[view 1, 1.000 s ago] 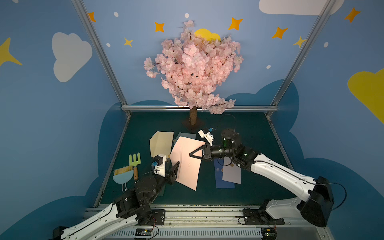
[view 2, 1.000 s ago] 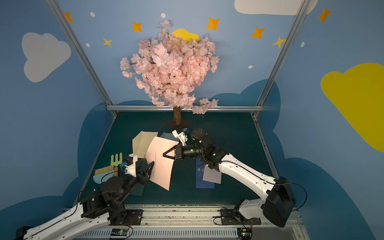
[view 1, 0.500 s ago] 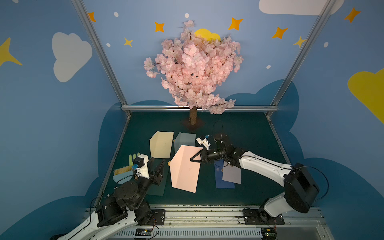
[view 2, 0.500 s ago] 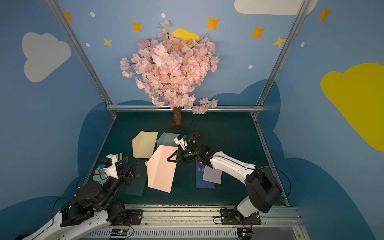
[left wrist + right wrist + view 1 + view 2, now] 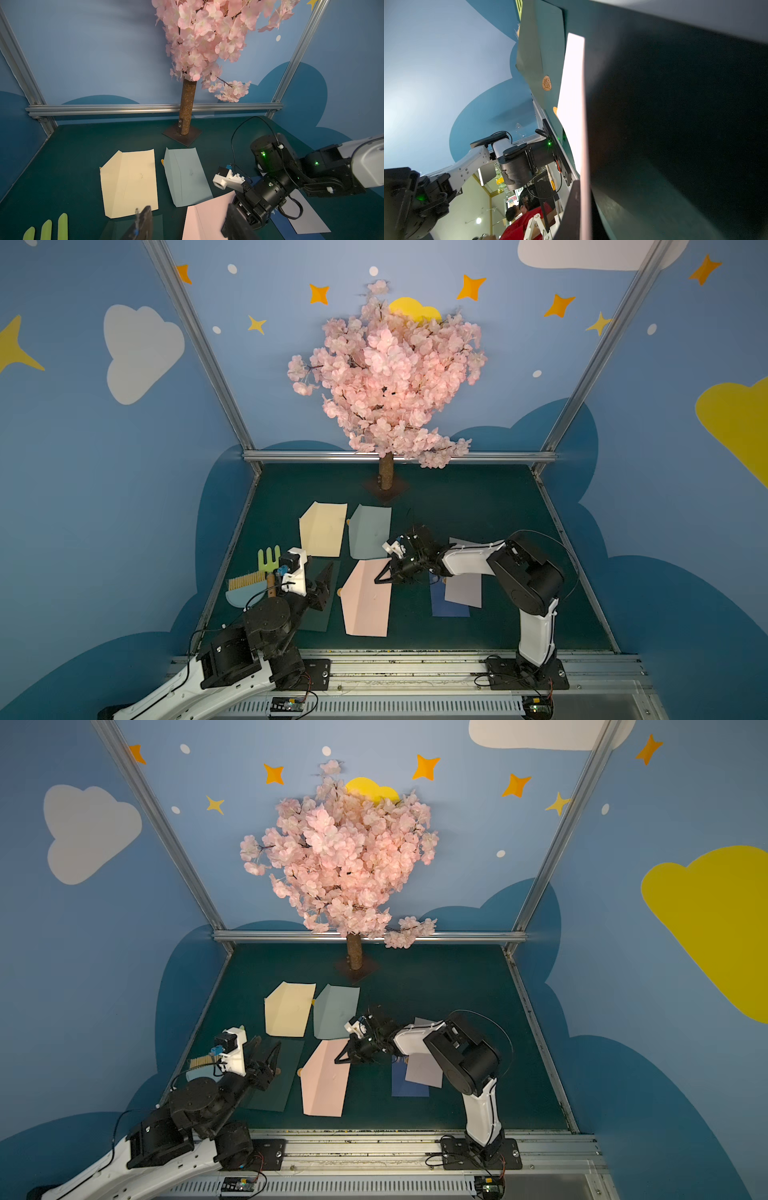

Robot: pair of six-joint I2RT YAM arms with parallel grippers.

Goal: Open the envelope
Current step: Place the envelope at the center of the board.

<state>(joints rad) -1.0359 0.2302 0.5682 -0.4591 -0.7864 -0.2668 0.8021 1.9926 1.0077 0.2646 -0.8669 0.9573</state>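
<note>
While the pink envelope lies near the front middle of the green table, the right gripper is pinched shut on it near its far corner. Beside it, the left gripper hangs with jaws apart, holding nothing, over a dark green envelope. A cream envelope and a grey-blue envelope lie behind.

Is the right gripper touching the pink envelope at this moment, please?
Touching: the right wrist view shows the right gripper pinching the pink envelope between shut jaws.
</note>
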